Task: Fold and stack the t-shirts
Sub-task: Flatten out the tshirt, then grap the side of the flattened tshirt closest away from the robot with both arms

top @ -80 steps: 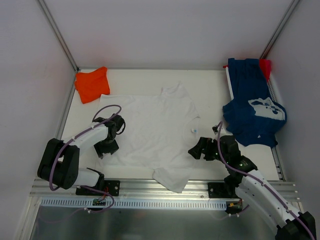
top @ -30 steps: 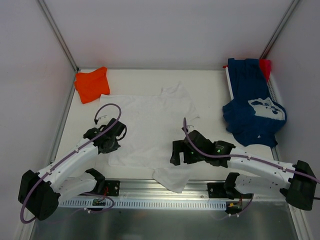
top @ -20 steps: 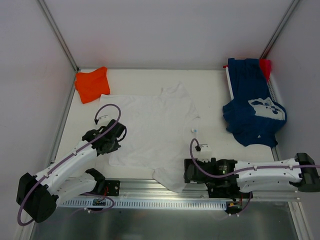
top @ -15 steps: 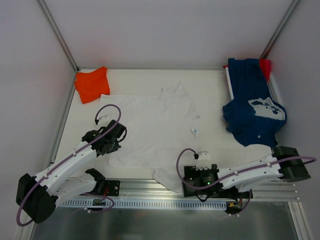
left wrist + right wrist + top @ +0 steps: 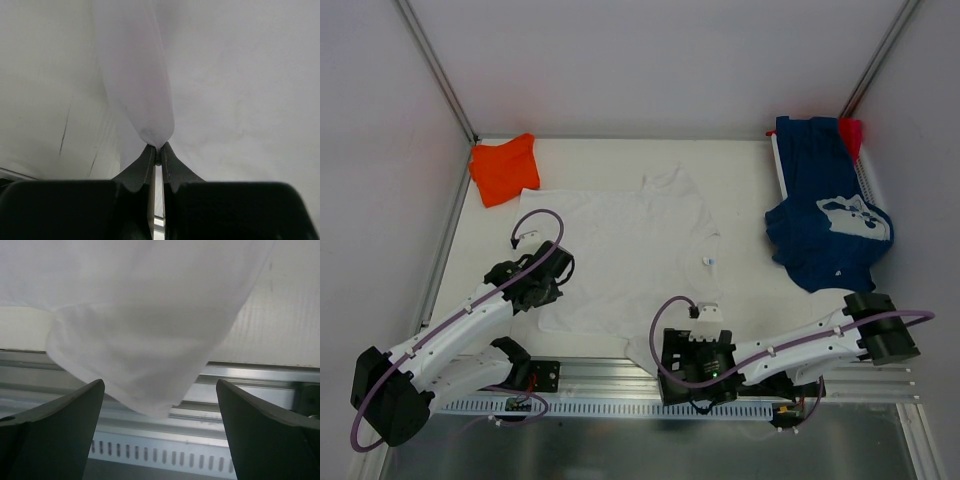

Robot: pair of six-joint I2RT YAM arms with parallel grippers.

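**Near edge.** The right gripper [image 5: 157, 390] sits low at the table's near rim. Its jaws are spread fully wide and hold nothing. Between its fingers hangs the near sleeve [image 5: 145, 355] of the white t-shirt [image 5: 620, 250], spilling off the table [image 5: 750, 190] over the aluminium rail [image 5: 260, 385]. The wrist view shows the cloth clear of both fingers.

**Left of centre.** The left gripper [image 5: 157, 152] has its jaws pressed together on a pinch of the white shirt's left edge. A narrow ridge of cloth rises from the tips.

**Centre.** The white shirt lies opened out and mostly flat, with a few soft wrinkles. One sleeve points far and the other near. A small label on the right suggests the neck is on that side, which would make the pinched edge the hem. No fold shows in it yet.

**Far left corner.** The orange t-shirt [image 5: 503, 168] is a compact, squarish bundle just beyond the white shirt's corner. It may already be folded, but I cannot confirm that.

**Right side.** The navy t-shirt [image 5: 830, 235] is crumpled, with its white print facing up, and drapes along the right edge. The red shirt [image 5: 851, 133] is a small patch showing at the far right corner.

**Progress (judgement).** The task is at an early stage. At most one shirt is folded, and the white one is only being set up for its first fold. The navy and red shirts are untouched, and no stack exists.
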